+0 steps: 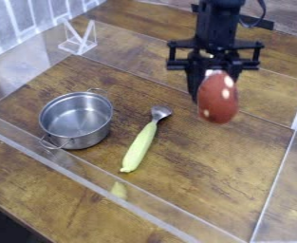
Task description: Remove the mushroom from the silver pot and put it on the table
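The mushroom (216,97), glossy red-brown, hangs in the air above the right half of the table (227,166). My gripper (215,74) points down from the black arm and is shut on the mushroom's upper end. The silver pot (75,119) stands on the table's left side, well apart from the gripper. Its inside shows bare steel.
A long yellow-green corn-like piece (143,144) lies between the pot and the spot under the mushroom. Clear acrylic walls (138,204) border the wood tabletop in front and on the right. A clear plastic stand (75,38) sits at the back left.
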Robot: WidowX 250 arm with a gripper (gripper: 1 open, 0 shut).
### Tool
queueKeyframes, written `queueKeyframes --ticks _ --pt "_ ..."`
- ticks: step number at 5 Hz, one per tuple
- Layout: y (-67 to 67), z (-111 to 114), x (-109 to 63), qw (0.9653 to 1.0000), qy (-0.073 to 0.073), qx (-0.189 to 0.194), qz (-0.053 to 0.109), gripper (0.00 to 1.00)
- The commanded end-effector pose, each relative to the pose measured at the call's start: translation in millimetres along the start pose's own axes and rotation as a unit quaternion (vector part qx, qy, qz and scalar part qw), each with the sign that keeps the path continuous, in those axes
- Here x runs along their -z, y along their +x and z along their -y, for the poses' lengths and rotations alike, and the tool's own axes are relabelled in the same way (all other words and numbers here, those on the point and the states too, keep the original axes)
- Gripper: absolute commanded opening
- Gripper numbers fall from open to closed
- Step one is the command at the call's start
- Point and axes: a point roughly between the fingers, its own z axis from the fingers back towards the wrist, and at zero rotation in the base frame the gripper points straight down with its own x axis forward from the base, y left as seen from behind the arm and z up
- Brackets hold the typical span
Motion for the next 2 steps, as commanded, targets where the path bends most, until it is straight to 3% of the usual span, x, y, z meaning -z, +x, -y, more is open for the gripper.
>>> queueKeyframes --ticks 1,2 --pt "-10.6 -2.0 -7.4 0.9996 -0.021 0.012 0.013 1.0" --pt "-8.0 -11.4 -16.9 0.9987 -0.041 0.031 0.006 1.0"
